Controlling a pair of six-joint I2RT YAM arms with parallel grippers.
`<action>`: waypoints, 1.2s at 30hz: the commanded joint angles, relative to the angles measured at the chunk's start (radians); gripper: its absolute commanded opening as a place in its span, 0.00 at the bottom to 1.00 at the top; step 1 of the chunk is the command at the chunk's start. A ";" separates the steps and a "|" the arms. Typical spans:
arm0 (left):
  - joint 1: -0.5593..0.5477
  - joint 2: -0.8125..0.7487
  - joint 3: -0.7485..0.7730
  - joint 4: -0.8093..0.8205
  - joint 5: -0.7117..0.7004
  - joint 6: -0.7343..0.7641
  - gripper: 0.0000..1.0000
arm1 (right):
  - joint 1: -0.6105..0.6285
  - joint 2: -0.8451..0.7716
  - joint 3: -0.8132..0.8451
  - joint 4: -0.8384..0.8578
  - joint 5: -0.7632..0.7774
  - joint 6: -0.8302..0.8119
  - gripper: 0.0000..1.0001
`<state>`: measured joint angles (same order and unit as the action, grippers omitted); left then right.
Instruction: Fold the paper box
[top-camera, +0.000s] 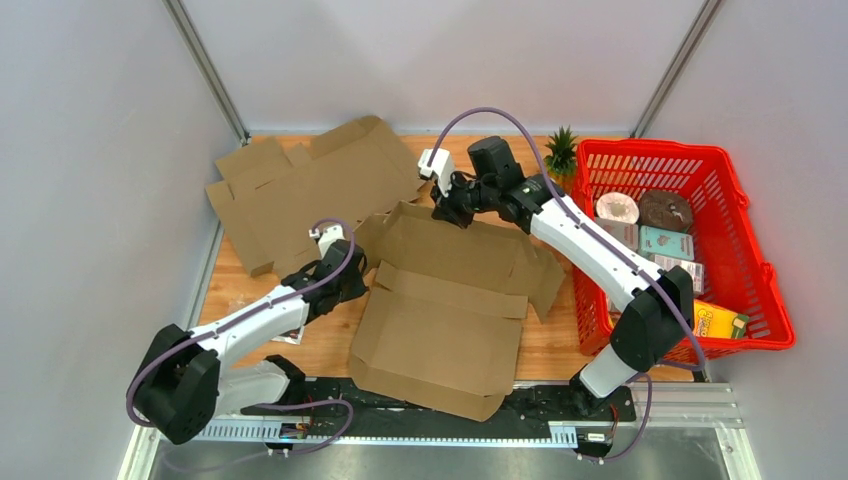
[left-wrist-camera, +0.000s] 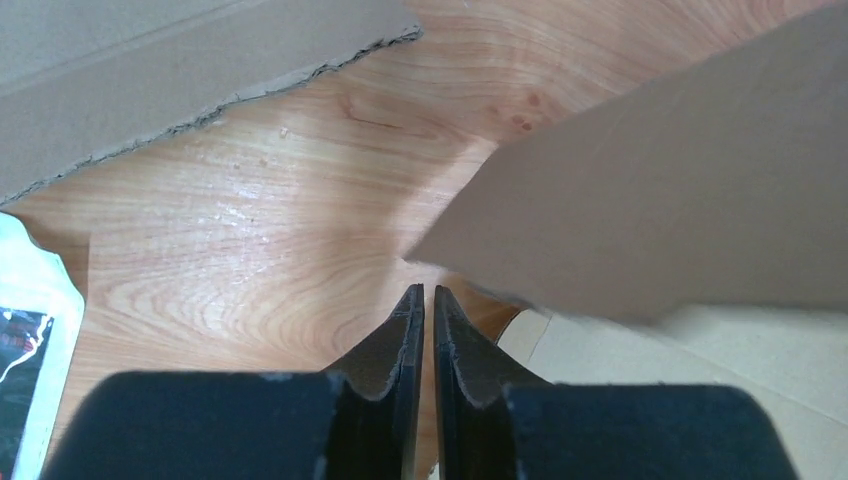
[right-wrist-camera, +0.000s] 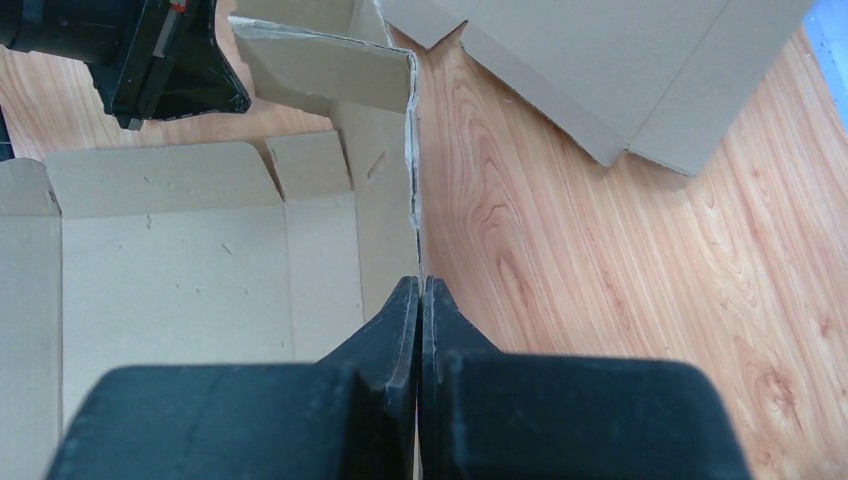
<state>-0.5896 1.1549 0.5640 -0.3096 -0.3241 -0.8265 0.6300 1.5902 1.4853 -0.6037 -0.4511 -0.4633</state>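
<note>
The paper box (top-camera: 440, 330) lay part-folded at the centre of the table (top-camera: 548, 345), only the rear wall raised.

The left gripper (top-camera: 352, 272) stood at the box's 9 o'clock side. Its fingers (left-wrist-camera: 405, 330) were all but pressed together, with nothing seen between them and a raised flap (left-wrist-camera: 660, 210) just beyond the tips.

The right gripper (top-camera: 447, 212) sat at the rear wall, 12 o'clock. Its fingers (right-wrist-camera: 400, 320) were pressed together at the wall's top edge; whether cardboard was caught could not be told.

Surroundings:
- A flat cardboard sheet (top-camera: 300, 185) lay at 11 o'clock.
- A red basket (top-camera: 760, 290) of groceries stood at 3 o'clock.
- A small plant (top-camera: 561, 152) stood at 1 o'clock.
- A packet (left-wrist-camera: 25, 330) lay at 8 o'clock.
</note>
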 joint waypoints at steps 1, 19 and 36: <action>-0.006 -0.018 -0.010 0.154 0.016 -0.017 0.15 | -0.007 -0.052 0.000 0.084 -0.055 0.015 0.00; -0.110 0.152 0.039 0.472 0.102 -0.002 0.18 | -0.007 -0.035 0.012 0.110 -0.107 0.060 0.00; -0.110 -0.294 -0.004 0.091 0.103 0.180 0.47 | -0.006 0.004 -0.011 0.071 0.020 -0.046 0.00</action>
<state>-0.6991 1.0176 0.5636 -0.0780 -0.2409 -0.7528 0.6250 1.5852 1.4776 -0.5610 -0.4622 -0.4721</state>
